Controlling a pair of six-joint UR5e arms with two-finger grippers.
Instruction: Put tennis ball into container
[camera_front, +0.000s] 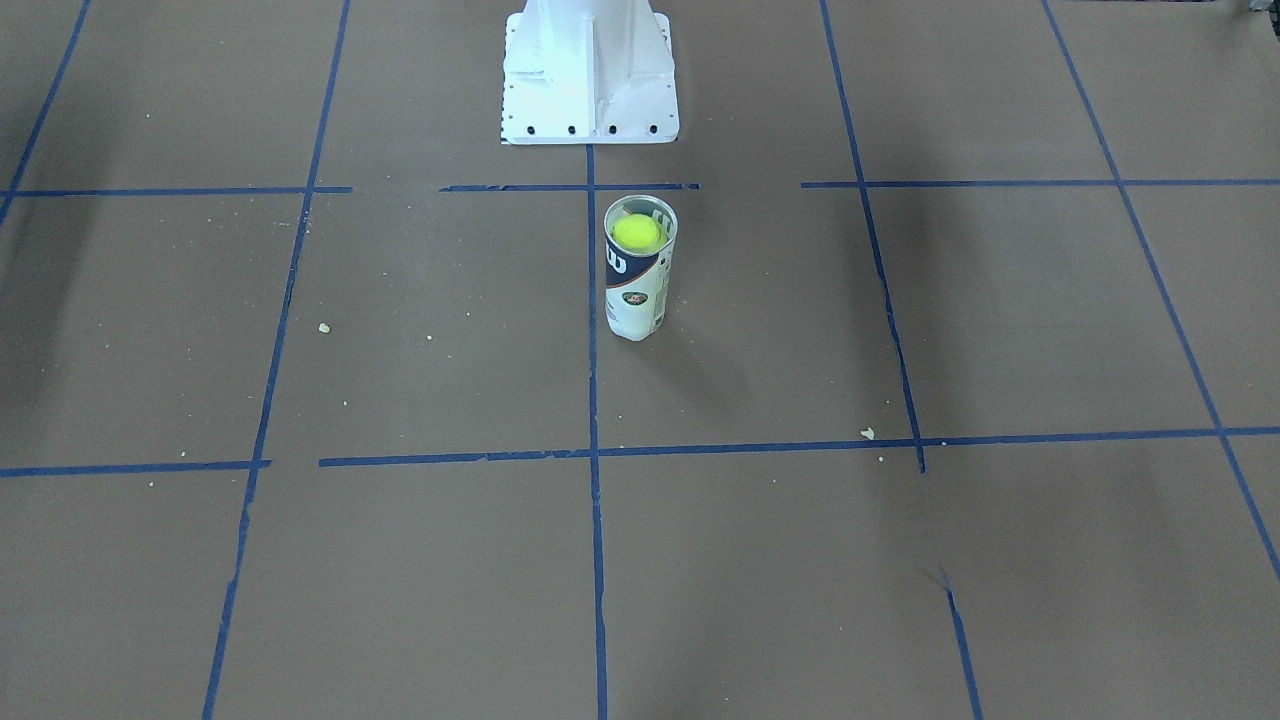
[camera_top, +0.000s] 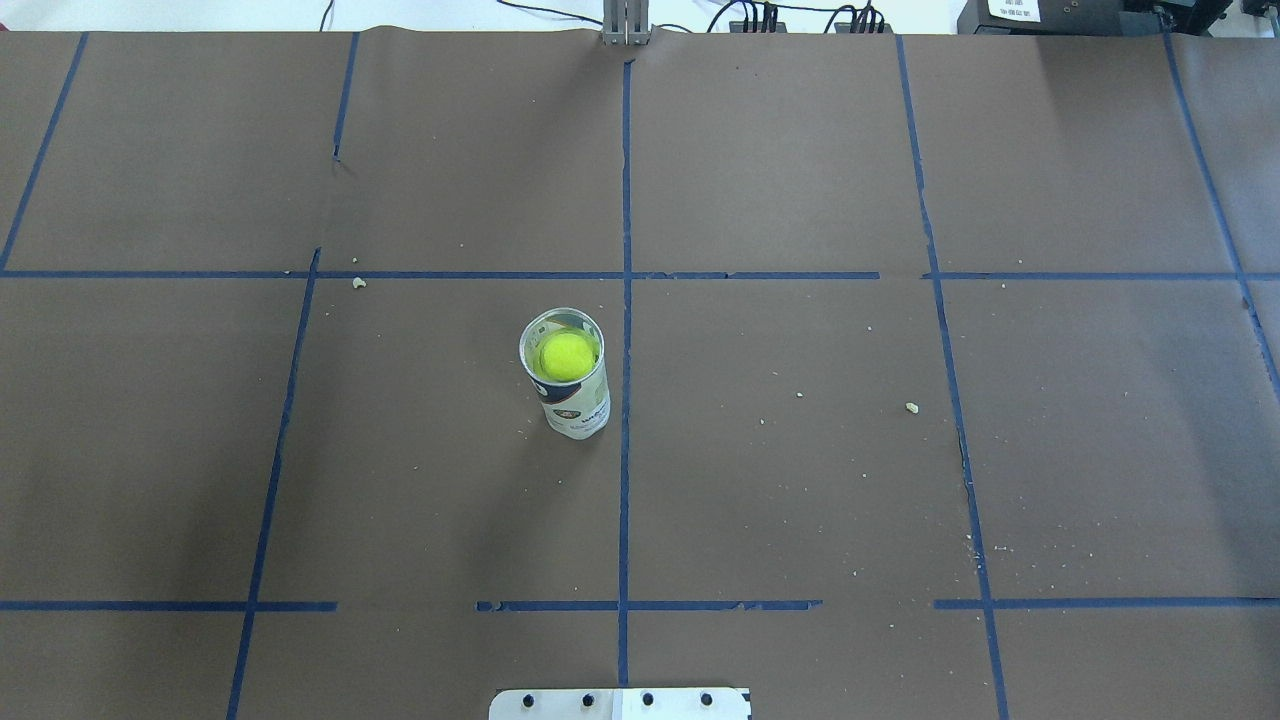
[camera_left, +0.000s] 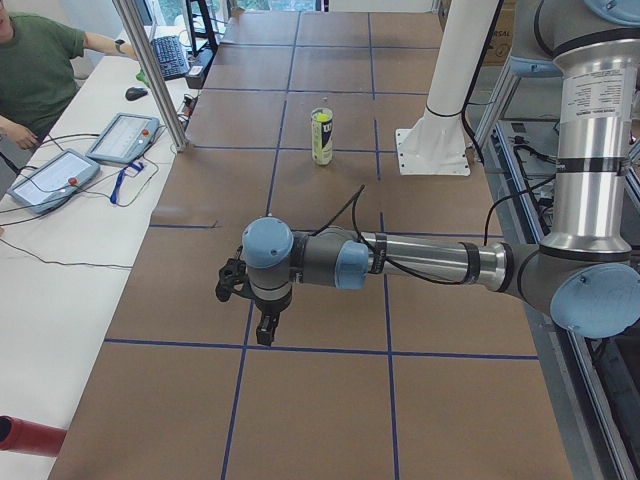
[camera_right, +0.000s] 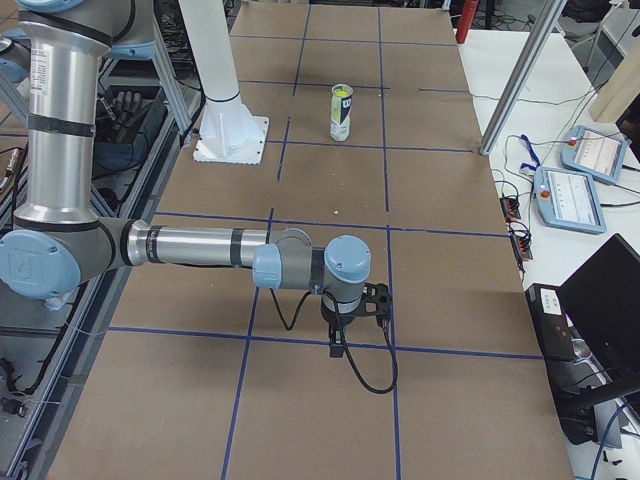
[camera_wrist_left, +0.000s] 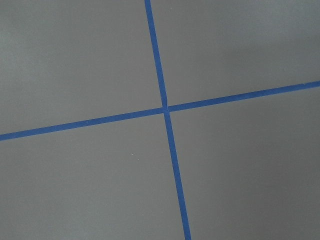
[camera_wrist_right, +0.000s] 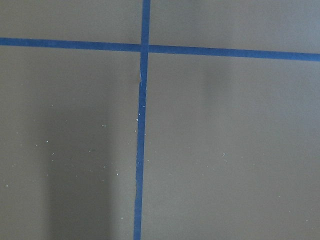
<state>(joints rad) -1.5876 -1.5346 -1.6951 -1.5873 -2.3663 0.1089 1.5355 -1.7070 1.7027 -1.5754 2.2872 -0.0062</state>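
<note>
Tennis ball (camera_top: 565, 356) seated inside upright container (camera_top: 578, 405), mid-table (camera_top: 900, 450). Likely light, fuzzy, springy, best pinched across widest part; tube likely thin-walled, tippy. Left gripper (camera_left: 264, 333) and right gripper (camera_right: 337, 346) hanging toward opposite table ends; cannot tell whether wide or narrow.

Overhead and front cameras share the container (camera_top: 574, 398) from opposite sides; my wrist cameras look down close at the table (camera_wrist_left: 75, 60).

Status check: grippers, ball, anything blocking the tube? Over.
Left gripper and right gripper far from the container, open or shut unclear. Tennis ball sits inside it; tube upright. Neither arm over its mouth.
</note>
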